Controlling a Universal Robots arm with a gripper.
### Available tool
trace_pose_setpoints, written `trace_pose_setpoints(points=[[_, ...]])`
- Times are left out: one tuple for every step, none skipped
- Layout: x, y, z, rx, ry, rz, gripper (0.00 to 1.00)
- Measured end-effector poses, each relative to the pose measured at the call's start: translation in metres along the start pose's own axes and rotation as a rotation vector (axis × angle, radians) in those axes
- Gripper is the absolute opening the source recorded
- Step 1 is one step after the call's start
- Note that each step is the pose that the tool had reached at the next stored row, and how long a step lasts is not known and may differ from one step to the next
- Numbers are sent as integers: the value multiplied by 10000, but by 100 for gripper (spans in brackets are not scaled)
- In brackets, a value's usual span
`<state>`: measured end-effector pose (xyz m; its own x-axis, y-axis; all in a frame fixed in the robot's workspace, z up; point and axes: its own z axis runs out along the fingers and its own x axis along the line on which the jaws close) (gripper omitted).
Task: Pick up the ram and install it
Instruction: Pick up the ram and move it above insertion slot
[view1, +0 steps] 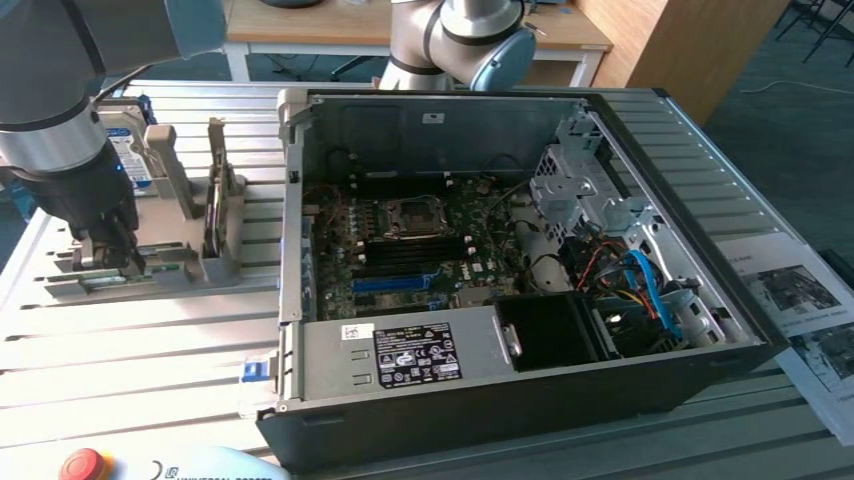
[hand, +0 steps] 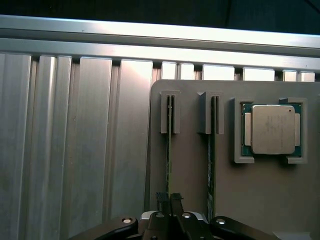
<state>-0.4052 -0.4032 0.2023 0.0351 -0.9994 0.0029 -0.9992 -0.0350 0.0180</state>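
My tool (hand: 169, 199) was clenched on the ram (hand: 169, 145), its fingers pinching the thin green stick from both sides. The ram stood on edge in its slot of the grey holder (hand: 192, 170). A second ram stick (hand: 212, 150) stood in the neighbouring slot, and the square silver processor (hand: 272, 129) lay in a pocket just beyond that. In the exterior view, the holder sat on the ribbed metal surface (view1: 134, 350) at nine o'clock from the open computer case (view1: 441, 125), well apart from its motherboard (view1: 414, 240).
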Motion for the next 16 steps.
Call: trace_pose_setpoints(points=[[0, 0, -10, 0, 0, 0, 12], [0, 0, -21, 1, 0, 0, 12], [0, 0, -34, 1, 0, 0, 12], [0, 1, -49, 1, -1, 0, 12], [0, 1, -67, 1, -1, 0, 12], [0, 1, -85, 1, -1, 0, 12], [0, 2, -105, 1, 0, 0, 12], [0, 2, -125, 0, 0, 0, 12], [0, 3, -147, 0, 0, 0, 12], [0, 3, -170, 0, 0, 0, 12], [0, 3, -196, 1, -1, 0, 12], [1, 4, -224, 1, 0, -1, 12], [1, 5, -256, 0, 0, 0, 12], [1, 5, -288, 0, 1, 0, 12], [1, 5, -322, 0, 1, -1, 12], [1, 6, -357, -1, 4, -1, 12]])
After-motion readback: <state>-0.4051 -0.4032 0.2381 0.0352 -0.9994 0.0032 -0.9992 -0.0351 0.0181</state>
